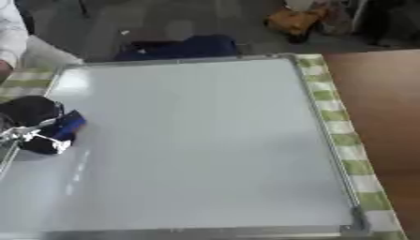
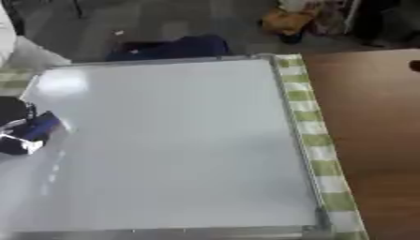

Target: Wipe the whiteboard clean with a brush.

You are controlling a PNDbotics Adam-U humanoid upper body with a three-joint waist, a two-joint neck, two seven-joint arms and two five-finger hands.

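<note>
A large whiteboard (image 1: 205,140) with a silver frame lies flat and fills most of both views. Its surface looks white, apart from a few faint pale streaks (image 1: 78,171) near the lower left. My left hand (image 1: 31,123), black with silver parts, sits over the board's left edge. Its fingers are curled round a blue brush (image 1: 71,124) that rests on the board surface. The same left hand (image 2: 11,133) and brush (image 2: 41,126) show at the left edge of the right eye view. My right hand shows in neither view.
A green and white checked cloth (image 1: 344,140) lies under the board and shows along its right side. Brown tabletop (image 2: 377,140) lies to the right. Beyond the far edge are a dark blue bag (image 1: 184,47) and floor clutter (image 1: 299,21).
</note>
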